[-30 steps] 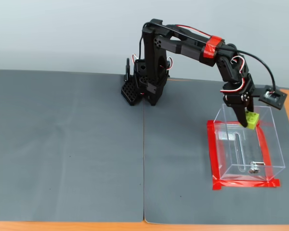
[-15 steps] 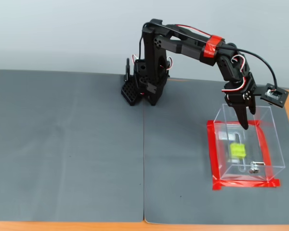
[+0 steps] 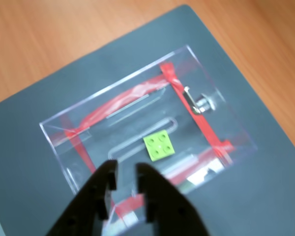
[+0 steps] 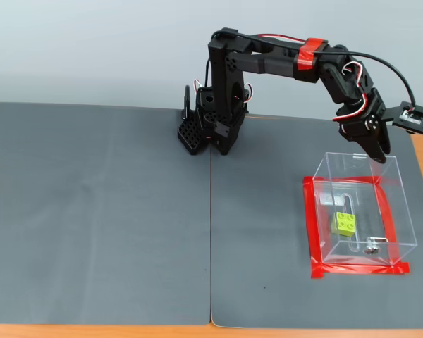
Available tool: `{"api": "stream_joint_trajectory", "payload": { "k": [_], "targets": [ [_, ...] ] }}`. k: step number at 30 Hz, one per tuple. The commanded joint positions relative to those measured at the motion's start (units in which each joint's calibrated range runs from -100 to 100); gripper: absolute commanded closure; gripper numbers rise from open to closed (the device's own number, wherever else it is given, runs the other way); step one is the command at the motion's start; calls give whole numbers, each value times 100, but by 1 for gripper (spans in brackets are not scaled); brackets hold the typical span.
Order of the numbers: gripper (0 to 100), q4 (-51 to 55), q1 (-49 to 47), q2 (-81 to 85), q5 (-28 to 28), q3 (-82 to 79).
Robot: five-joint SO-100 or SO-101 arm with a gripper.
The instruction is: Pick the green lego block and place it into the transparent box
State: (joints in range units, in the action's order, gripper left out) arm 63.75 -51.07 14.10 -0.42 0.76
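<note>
On the grey-matted desk point(image 4: 99, 211), we find the green lego block point(image 4: 345, 223) inside the transparent box point(image 4: 402, 211), lower right, beneath the slightly parted, empty tool point(image 4: 381, 151).

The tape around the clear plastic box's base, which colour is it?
Red tape, clearest in the fixed view.

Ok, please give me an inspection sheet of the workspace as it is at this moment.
Surface: dark grey mat over a wooden table.
Job's things: green lego block lies studs up on the floor of the transparent box, whose base is edged with red tape.
Clutter: small metal piece inside the box.
Grippers: gripper empty, jaws slightly apart, above the box.
Cables: black cable to the wrist camera; red and white wires along the arm.
Surroundings: plain pale wall.
</note>
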Motion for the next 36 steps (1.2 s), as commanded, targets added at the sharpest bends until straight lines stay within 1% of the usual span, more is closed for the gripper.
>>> {"api": "stream_joint_trajectory", "payload": {
  "k": [1,7,13,14,23,36],
  "targets": [
    [98,596,239,239,-24,498],
    [98,735,754,925,-24,154],
    [98,735,1418,1866,-29,-578],
    [98,735,1634,2206,-29,-904],
    [98,726,2500,3952,-29,-2596],
    [98,726,3857,6284,-29,-4794]
  ]
}}
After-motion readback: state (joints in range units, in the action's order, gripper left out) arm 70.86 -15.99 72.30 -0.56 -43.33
